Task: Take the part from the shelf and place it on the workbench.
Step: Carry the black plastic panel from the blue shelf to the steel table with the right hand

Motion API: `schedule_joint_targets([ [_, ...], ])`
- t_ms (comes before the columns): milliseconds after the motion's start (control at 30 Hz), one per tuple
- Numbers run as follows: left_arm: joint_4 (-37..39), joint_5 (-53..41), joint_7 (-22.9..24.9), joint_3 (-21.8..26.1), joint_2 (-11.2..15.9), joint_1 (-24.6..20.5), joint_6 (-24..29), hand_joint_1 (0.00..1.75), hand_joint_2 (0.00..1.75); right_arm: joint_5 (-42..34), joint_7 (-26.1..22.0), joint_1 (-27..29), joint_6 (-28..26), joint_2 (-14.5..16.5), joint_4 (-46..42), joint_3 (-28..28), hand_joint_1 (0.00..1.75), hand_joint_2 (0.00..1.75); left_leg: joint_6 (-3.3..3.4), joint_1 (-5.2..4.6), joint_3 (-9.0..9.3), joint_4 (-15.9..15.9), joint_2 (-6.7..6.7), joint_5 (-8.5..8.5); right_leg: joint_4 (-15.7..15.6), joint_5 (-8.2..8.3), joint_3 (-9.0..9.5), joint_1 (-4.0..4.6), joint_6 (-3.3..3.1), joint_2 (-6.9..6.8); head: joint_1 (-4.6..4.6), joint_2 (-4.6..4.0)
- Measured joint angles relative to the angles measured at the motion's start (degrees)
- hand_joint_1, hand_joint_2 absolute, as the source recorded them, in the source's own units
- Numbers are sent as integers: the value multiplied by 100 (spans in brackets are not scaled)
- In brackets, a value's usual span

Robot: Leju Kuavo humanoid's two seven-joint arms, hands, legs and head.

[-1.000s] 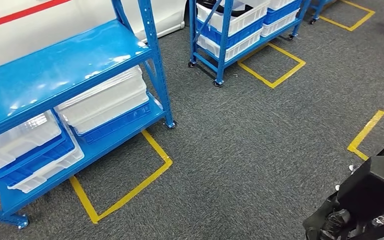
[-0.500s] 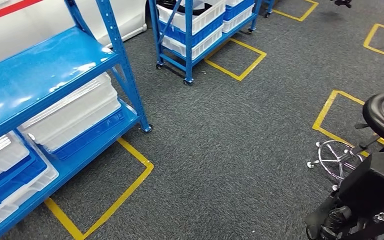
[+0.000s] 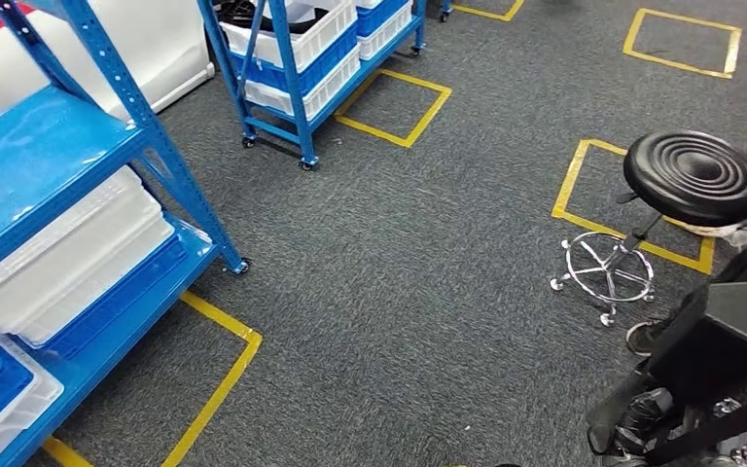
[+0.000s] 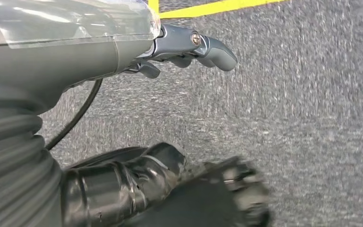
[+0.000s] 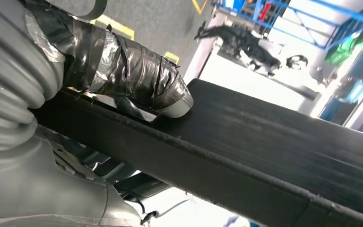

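A black part [image 3: 729, 326] is seen at the lower right of the head view, held low at the robot's right side above the grey carpet [image 3: 418, 292]. In the right wrist view the part [image 5: 264, 146] is presented as a long, flat-faced black bar with a matte, finely grained surface and a rounded edge. It is gripped by the right hand [image 5: 123, 71]: tape-wrapped fingers [image 5: 142, 80] are laid over its upper face, with the grey body of the hand beneath it.

In the left wrist view the left hand [image 4: 189, 45] is seen above the carpet with nothing in it; its thumb is extended, and the grey fingers are seen clearly, extended and open.

A blue shelf [image 3: 49, 165] with white and blue bins [image 3: 68, 263] is located at the left of the head view. A second blue rack [image 3: 292, 58] on castors stands farther back. A black round stool [image 3: 693, 175] on a chrome base stands near the part. Yellow tape squares [image 3: 394, 107] are marked on the carpet.
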Motion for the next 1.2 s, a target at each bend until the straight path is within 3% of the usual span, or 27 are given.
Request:
schedule_joint_targets([
  [33, 0, 1, 1, 4, 1, 10, 0, 0, 175, 0, 0, 0, 0, 3, 6, 5, 175, 175, 12, -1, -122, 239, -24, -43, 3, 5, -6, 15, -8, 76, 0, 0],
  [67, 0, 1, 2, 8, 3, 18, 0, 0, 175, 0, 0, 1, 0, 4, 10, 8, 175, 175, 34, -3, -151, 276, -37, 30, 9, 8, -9, 27, -11, 155, 0, 0],
  [133, 0, 1, 4, 13, 9, 22, 0, 0, 175, 0, 0, 1, 0, 7, 14, 8, 175, 175, 107, -14, 84, -277, -139, 432, 22, 10, -4, 42, -12, 305, -1, 0],
  [200, 0, 0, 3, 19, 18, 19, 0, 0, 175, 0, 0, -3, 0, 13, 15, 11, 175, 175, 183, -23, 398, -994, -423, 720, 39, 21, -16, 42, 10, 442, 1, 0],
  [267, 0, 0, 3, 25, 25, 15, 0, 0, 175, 0, 0, -5, 0, 16, 18, 15, 175, 175, 209, -40, 524, -1280, -569, 755, 38, 53, -52, 11, 66, 561, 1, 0],
  [333, 0, -2, 6, 27, 25, 9, 0, 0, 175, 0, 0, 2, 0, 17, 16, 14, 175, 175, 226, -32, 557, -1362, -451, 800, 19, 90, -83, -13, 139, 667, 0, 0],
  [400, 0, -2, 4, 28, 24, 9, 1, 0, 175, 1, -1, 8, 0, 18, 12, 10, 175, 175, 271, -1, 591, -1481, -295, 874, 172, -29, -168, 14, 190, 480, 17, 0],
  [467, 0, -1, -2, 34, 23, 14, 3, 0, 175, 1, -1, 0, 0, 21, 13, 8, 175, 175, 299, -1, 595, -1535, -123, 908, 731, -379, -426, 28, 226, 137, 39, 0],
  [533, 0, -1, -2, 45, 26, 28, 4, 0, 175, 0, -1, -2, 0, 23, 16, 6, 175, 175, 302, -8, 581, -1521, 63, 895, 1321, -635, -683, -3, 272, 5, 43, 0],
  [567, 0, -1, -1, 50, 27, 33, 4, 0, 175, 0, 0, 2, 0, 25, 18, 4, 175, 175, 296, -7, 578, -1508, 148, 882, 1398, -622, -700, -24, 294, -23, 43, 0],
  [600, 0, -1, 1, 53, 28, 33, 4, 0, 175, 0, 0, 3, 0, 27, 18, 3, 175, 175, 284, -2, 577, -1489, 228, 864, 1263, -507, -607, -44, 315, -60, 43, 0],
  [633, 0, -1, 3, 54, 27, 30, 4, 0, 175, 0, 0, 3, 0, 29, 18, 2, 175, 175, 264, 6, 579, -1460, 297, 839, 932, -325, -409, -61, 333, -134, 44, 0],
  [700, 0, -1, 7, 55, 27, 24, 4, 0, 175, 0, 0, -2, 0, 33, 19, 2, 175, 175, 201, 3, 582, -1391, 414, 776, 248, -109, -28, -49, 326, -339, 44, 0],
  [767, 0, 1, 8, 59, 28, 16, 5, 0, 175, 0, 1, -1, 0, 46, 15, 0, 175, 175, 135, -18, 593, -1353, 502, 737, 13, -107, 76, -9, 265, -397, 38, 0],
  [833, 0, 3, 8, 62, 28, -2, 7, 0, 175, 2, 0, 8, 0, 62, 11, -2, 175, 175, 75, -18, 617, -1355, 564, 721, 3, -84, 60, -3, 192, -284, 34, 0],
  [867, 0, 3, 8, 63, 28, -11, 7, 0, 175, 5, -1, 10, 0, 69, 11, -3, 175, 175, 45, -6, 618, -1328, 509, 680, -12, -71, 63, -11, 158, -235, 35, 0],
  [933, 0, 6, 5, 64, 28, -11, 6, 0, 175, 10, -2, 4, 0, 90, 11, -2, 175, 175, 0, 19, 475, -974, 250, 418, -40, -41, 69, -33, 88, -138, 33, 0],
  [967, 0, 7, 4, 64, 28, -2, 5, 0, 175, 12, -2, 0, 0, 104, 11, -2, 175, 175, -9, 26, 322, -622, 108, 223, -42, -35, 62, -31, 67, -87, 33, 0],
  [1033, 0, 8, 5, 66, 28, 25, 4, 0, 175, 13, -2, -1, 0, 124, 11, -3, 175, 175, -11, 27, -29, 114, -8, -63, -39, -28, 52, -16, 42, 43, 31, 0],
  [1067, 0, 7, 7, 67, 29, 36, 4, 0, 175, 13, -1, 1, 0, 126, 11, -5, 175, 175, -3, 26, -118, 277, -24, -56, -37, -26, 54, -7, 39, 117, 31, 0],
  [1100, 0, 6, 8, 68, 30, 41, 4, 0, 175, 13, -1, 2, 0, 127, 11, -10, 175, 175, 16, 24, -108, 216, -39, 68, -36, -25, 61, 0, 38, 195, 30, 0],
  [1133, 0, 4, 8, 69, 32, 43, 4, 0, 175, 12, 0, 3, 0, 129, 11, -16, 175, 175, 44, 21, 3, -59, -79, 279, -35, -25, 72, 3, 39, 272, 31, 0],
  [1200, 0, 2, 7, 72, 41, 45, 5, 0, 175, 7, 0, 1, 0, 143, 9, -33, 175, 175, 113, 21, 313, -817, -340, 674, -27, -22, 80, 6, 49, 416, 32, 0],
])
